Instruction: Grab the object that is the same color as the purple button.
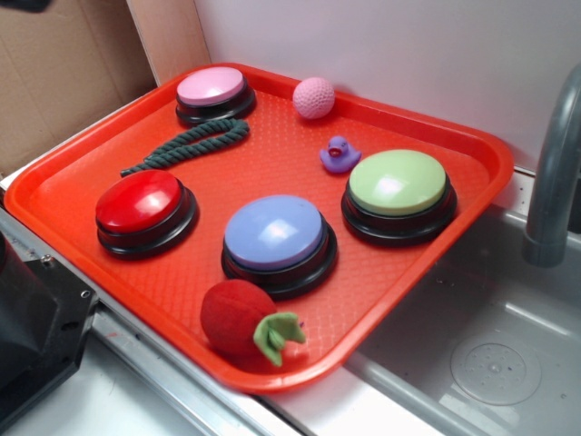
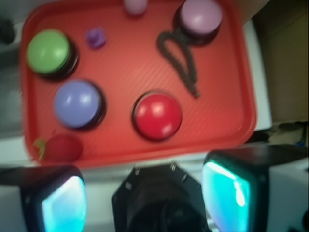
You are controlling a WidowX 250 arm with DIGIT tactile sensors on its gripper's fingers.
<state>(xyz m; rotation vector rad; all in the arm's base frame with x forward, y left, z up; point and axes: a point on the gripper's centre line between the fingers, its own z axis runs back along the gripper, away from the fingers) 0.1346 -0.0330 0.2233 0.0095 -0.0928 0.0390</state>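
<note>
A glossy, tiny purple rubber duck (image 1: 339, 153) sits on the pebbled orange plastic tray (image 1: 82, 168), between the dimpled pink ball (image 1: 313, 97) and the smooth green dome button (image 1: 398, 193), apart from both and well beyond the periwinkle-topped purple button (image 1: 277, 240) on its black base. In the blurred wrist view the pincer (image 2: 145, 195) hangs off the tray's near edge, its two dark, blocky fingers (image 2: 227, 188) spread wide with nothing between them. A twisted dark rope (image 1: 189, 144), a soft red plush strawberry (image 1: 245, 320) and red and pink dome buttons share the tray.
</note>
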